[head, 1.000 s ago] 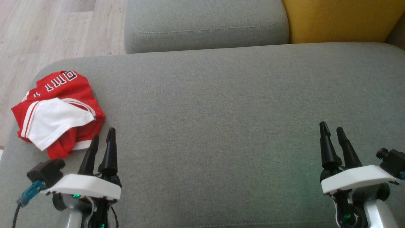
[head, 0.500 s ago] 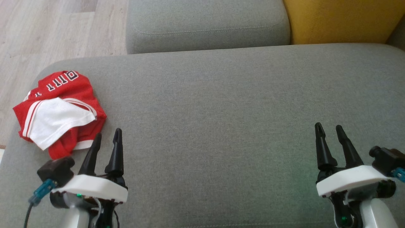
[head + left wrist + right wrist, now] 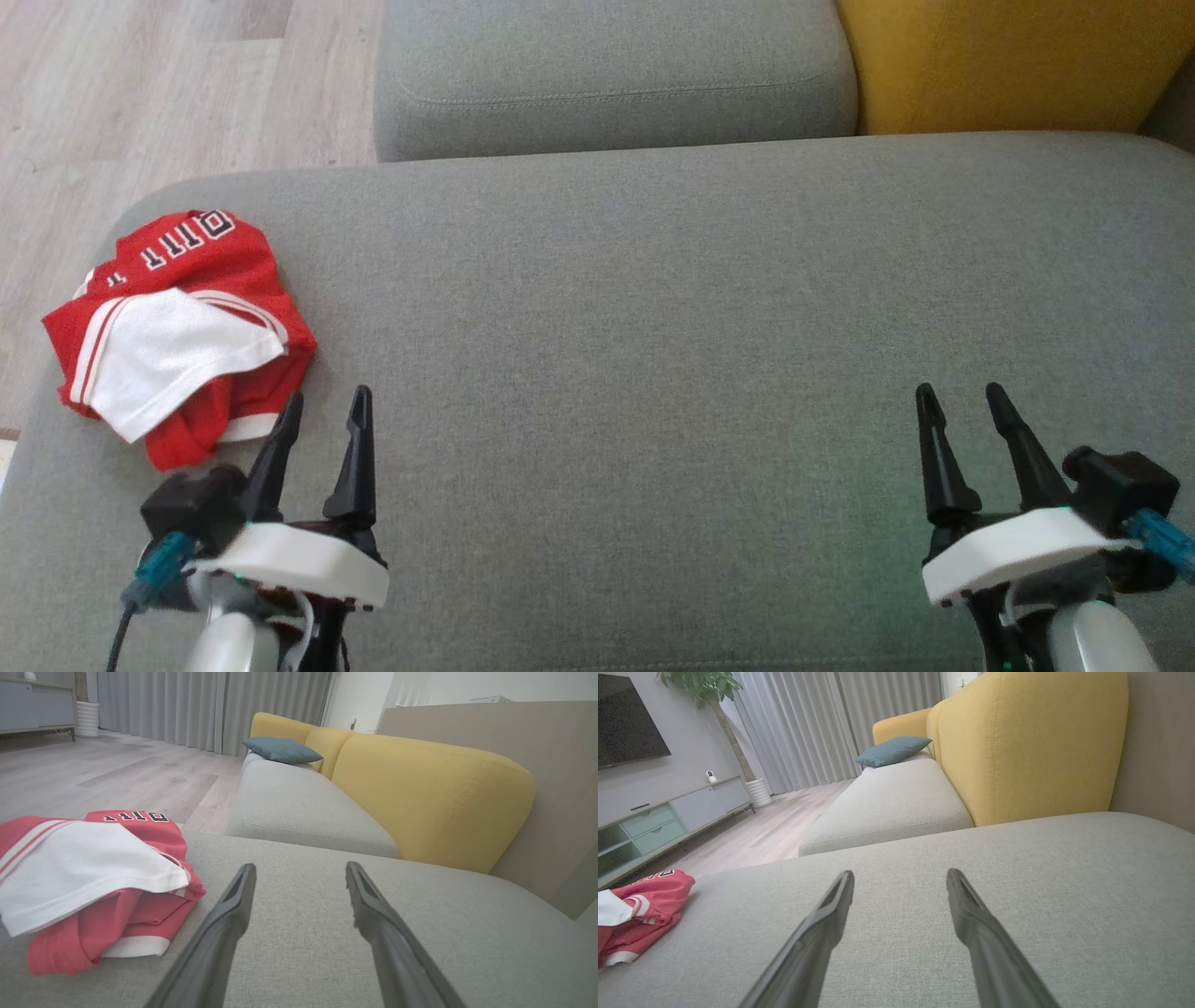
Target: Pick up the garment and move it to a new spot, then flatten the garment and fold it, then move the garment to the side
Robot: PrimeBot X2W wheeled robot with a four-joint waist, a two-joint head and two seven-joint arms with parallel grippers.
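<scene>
Left hand [image 3: 330, 394] is held with its fingers spread wide and nothing between them, just beside the near right edge of the red garment [image 3: 177, 317]; whether they touch cannot be made out. The garment is bunched at the left end of the grey sofa seat [image 3: 653, 308] with a white panel folded over it, so its kind cannot be told and its lettering is only partly seen. In the left wrist view its left part is cut off. Right hand [image 3: 960, 387], equally wide and empty, is poised well apart over the seat's right side. Beyond are seen a second grey cushion [image 3: 607, 75], a yellow backrest [image 3: 1008, 56], a teal pillow [image 3: 281, 749] and wooden floor [image 3: 140, 93].
</scene>
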